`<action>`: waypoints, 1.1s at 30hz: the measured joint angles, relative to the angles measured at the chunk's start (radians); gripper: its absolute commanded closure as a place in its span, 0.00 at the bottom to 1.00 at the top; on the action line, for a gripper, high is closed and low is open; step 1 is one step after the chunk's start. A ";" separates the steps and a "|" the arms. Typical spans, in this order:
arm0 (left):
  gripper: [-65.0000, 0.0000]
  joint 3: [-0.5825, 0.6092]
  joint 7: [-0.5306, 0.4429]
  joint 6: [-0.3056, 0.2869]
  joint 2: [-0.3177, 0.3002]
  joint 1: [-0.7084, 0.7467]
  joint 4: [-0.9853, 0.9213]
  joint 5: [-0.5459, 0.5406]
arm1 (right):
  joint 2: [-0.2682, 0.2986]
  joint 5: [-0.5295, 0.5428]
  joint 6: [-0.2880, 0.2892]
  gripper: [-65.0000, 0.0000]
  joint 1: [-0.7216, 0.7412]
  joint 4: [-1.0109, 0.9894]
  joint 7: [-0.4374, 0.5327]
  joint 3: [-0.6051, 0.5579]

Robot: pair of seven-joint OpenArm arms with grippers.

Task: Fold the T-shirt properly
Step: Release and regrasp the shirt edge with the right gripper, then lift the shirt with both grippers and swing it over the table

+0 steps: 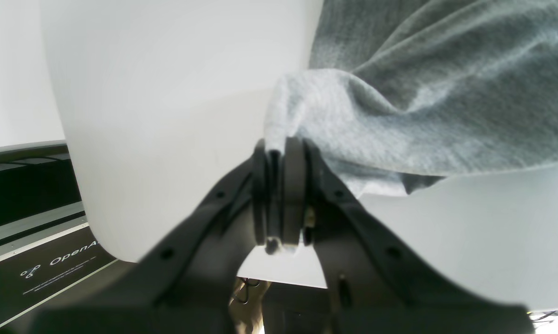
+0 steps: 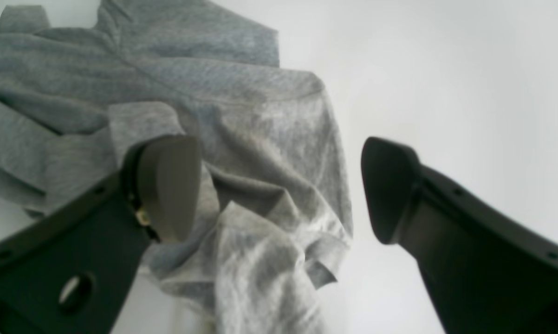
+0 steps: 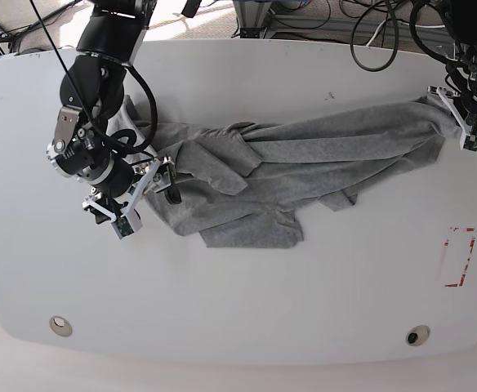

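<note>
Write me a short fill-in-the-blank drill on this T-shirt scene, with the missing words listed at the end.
1. The left gripper is ____ on an edge of the T-shirt.
2. The right gripper has its jaws ____ above the cloth.
3. The T-shirt's colour is ____.
4. The shirt lies crumpled on a ____ table.

Missing words: shut; open; grey; white

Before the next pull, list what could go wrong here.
1. The left claw pinches only a thin edge of the T-shirt, which may slip out under tension.
2. The right claw hangs open over bunched folds and may grab several layers.
</note>
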 measured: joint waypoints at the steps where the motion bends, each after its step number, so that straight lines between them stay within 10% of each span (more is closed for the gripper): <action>1: 1.00 0.000 0.000 0.000 0.001 -0.001 0.000 -0.001 | -0.003 -0.018 -0.002 0.20 0.023 -0.048 0.000 -0.003; 16: 1.00 0.001 0.000 0.000 0.000 -0.002 0.000 -0.001 | 0.014 -0.249 -0.007 0.20 0.256 -0.716 0.295 0.000; 33: 1.00 0.001 0.000 0.000 0.000 -0.023 0.000 0.000 | -0.042 -0.225 -0.002 0.29 0.218 -0.733 0.399 -0.120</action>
